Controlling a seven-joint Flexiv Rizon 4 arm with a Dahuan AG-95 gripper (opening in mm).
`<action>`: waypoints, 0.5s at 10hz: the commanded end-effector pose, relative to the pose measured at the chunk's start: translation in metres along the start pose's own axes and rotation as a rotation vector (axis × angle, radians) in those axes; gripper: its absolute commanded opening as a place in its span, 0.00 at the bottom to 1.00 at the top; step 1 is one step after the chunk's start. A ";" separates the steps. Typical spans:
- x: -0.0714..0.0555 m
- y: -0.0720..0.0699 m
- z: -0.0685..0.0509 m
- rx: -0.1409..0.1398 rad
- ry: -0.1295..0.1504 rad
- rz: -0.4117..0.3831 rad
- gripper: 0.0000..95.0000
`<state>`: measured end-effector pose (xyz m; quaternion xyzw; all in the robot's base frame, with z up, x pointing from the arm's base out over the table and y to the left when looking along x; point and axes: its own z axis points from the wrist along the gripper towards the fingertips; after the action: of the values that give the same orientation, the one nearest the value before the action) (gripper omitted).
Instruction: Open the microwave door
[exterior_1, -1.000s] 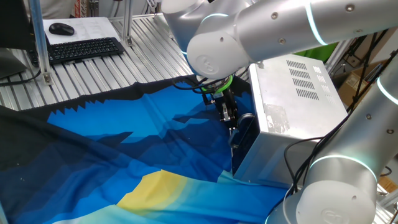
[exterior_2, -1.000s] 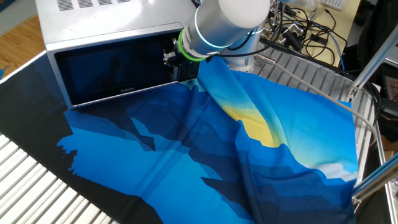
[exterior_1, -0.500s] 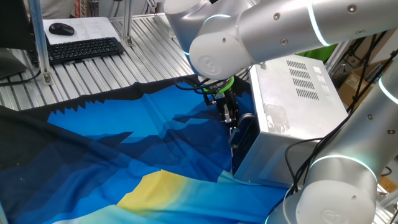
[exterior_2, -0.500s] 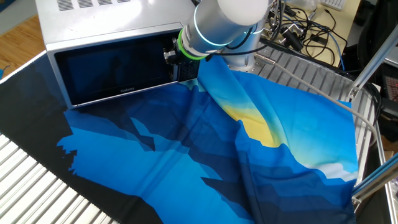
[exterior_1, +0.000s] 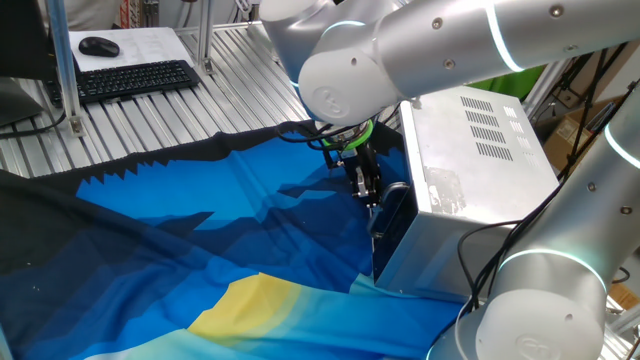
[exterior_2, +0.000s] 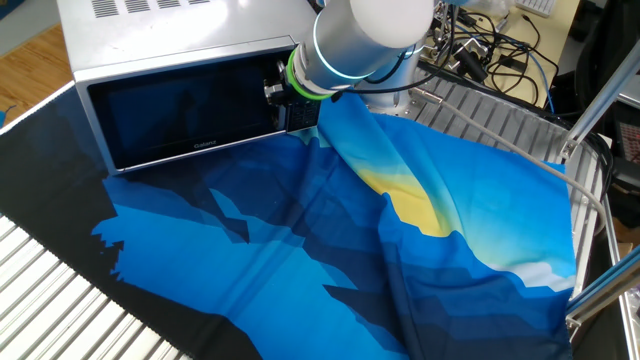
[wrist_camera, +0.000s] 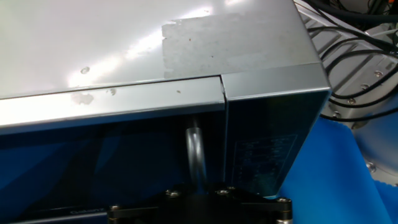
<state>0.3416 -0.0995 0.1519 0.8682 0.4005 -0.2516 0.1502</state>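
Observation:
The microwave (exterior_1: 480, 140) stands at the right, its vented silver casing towards this view. In the other fixed view the microwave door (exterior_2: 185, 115) faces front, dark glass, and looks closed. In the hand view the door (wrist_camera: 93, 165) fills the lower left, with its curved silver bar handle (wrist_camera: 194, 155) upright beside the control panel (wrist_camera: 261, 158). My gripper (exterior_1: 366, 186) is at the handle on the door's edge; it also shows in the other fixed view (exterior_2: 278, 96). In the hand view only its black body (wrist_camera: 199, 208) shows, below the handle. The fingertips are hidden.
A blue, black and yellow cloth (exterior_1: 200, 250) covers the table in front of the microwave. A keyboard (exterior_1: 135, 78) and mouse (exterior_1: 98, 46) lie at the back left. Cables (exterior_2: 490, 50) lie behind the arm. The same arm's lower part stands at the right.
The arm's wrist has shifted very slightly; the gripper stays at the handle and the door looks unchanged.

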 end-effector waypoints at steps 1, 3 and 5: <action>0.001 0.003 -0.002 -0.005 -0.001 0.002 0.00; 0.003 0.003 -0.002 -0.003 0.001 0.008 0.00; 0.006 0.004 -0.001 -0.007 -0.011 0.019 0.00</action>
<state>0.3432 -0.0986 0.1507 0.8693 0.3908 -0.2577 0.1587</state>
